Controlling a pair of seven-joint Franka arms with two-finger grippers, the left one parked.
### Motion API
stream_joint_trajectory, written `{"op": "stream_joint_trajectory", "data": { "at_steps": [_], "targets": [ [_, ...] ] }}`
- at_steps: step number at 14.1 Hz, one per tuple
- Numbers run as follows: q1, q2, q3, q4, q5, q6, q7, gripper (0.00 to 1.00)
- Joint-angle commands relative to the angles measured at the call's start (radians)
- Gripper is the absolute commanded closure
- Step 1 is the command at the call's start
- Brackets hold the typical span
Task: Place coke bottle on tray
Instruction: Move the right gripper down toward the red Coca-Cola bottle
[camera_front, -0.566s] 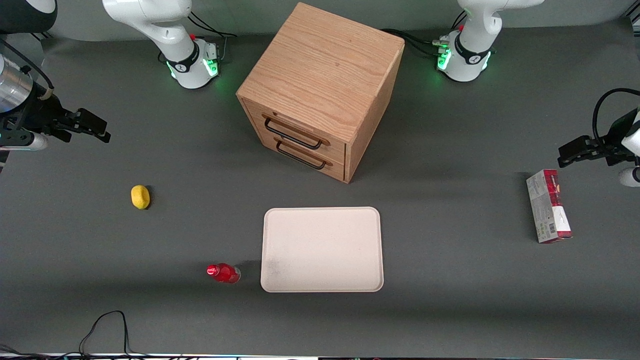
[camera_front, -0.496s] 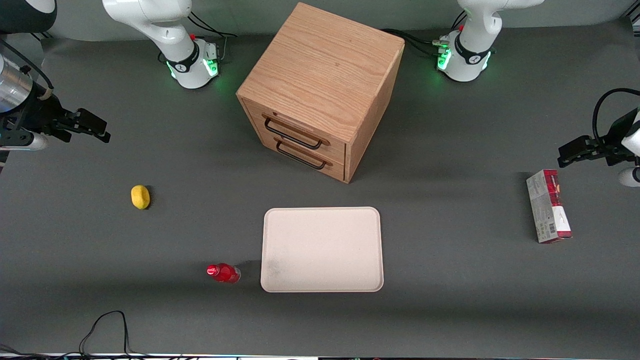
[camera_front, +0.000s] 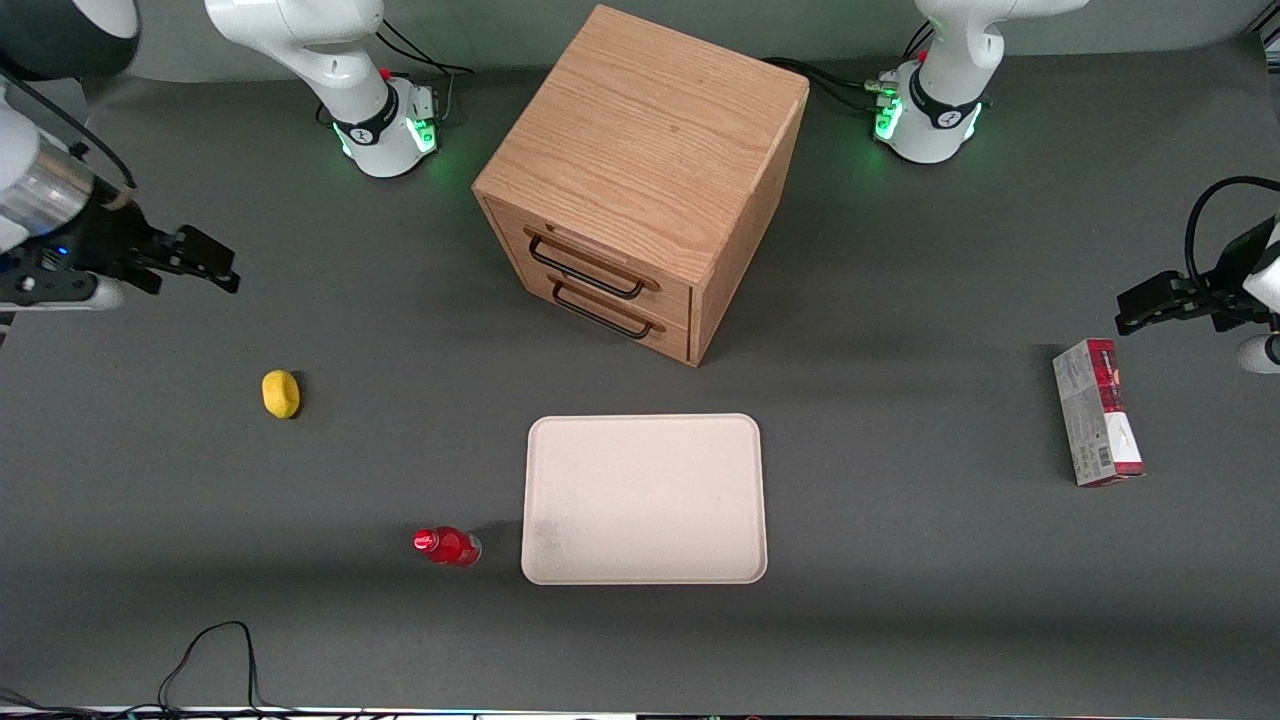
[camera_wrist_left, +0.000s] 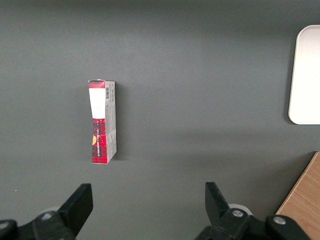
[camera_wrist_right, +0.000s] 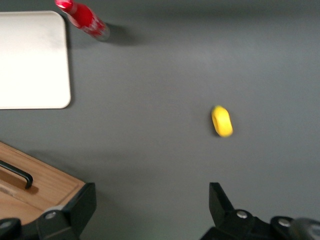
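Bottle (camera_front: 447, 546) lies on the counter (camera_front: 900, 600) just beside the tray (camera_front: 645, 498), well apart from the wide-open, empty gripper (camera_front: 215, 268); judged light, rigid, slick, roll-prone, best taken across mid-body.

Count on table: one coke bottle (camera_front: 447, 546), one tray (camera_front: 644, 498), one yellow lemon-like object (camera_front: 281, 393), one red-and-white carton (camera_front: 1096, 412), one wooden cabinet (camera_front: 640, 180) with two drawers, two black handles. One black cable loop (camera_front: 215, 655) at table edge nearest front camera. Two arm bases, each lit green. One working gripper (camera_front: 205, 262), above table toward working arm's end, farther from front camera than lemon-like object; two fingers spread apart, nothing between.
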Motion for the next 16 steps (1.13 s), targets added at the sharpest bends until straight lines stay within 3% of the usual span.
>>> {"op": "stream_joint_trajectory", "data": {
  "at_steps": [1, 5, 7, 8, 10, 12, 16],
  "targets": [
    [0.006, 0.108, 0.023, 0.122, 0.017, 0.04, 0.019, 0.0],
    [0.039, 0.341, 0.034, 0.411, 0.017, 0.029, 0.021, 0.0],
    [0.108, 0.513, 0.054, 0.588, -0.001, -0.015, 0.099, 0.0],
    [0.121, 0.62, 0.092, 0.689, -0.041, -0.037, 0.168, 0.0],
    [0.116, 0.821, 0.237, 0.869, -0.195, -0.063, 0.199, 0.0],
    [0.116, 0.912, 0.286, 0.918, -0.274, -0.048, 0.199, 0.0],
    [0.104, 0.975, 0.281, 0.918, -0.276, 0.092, 0.184, 0.01]
  ]
}}
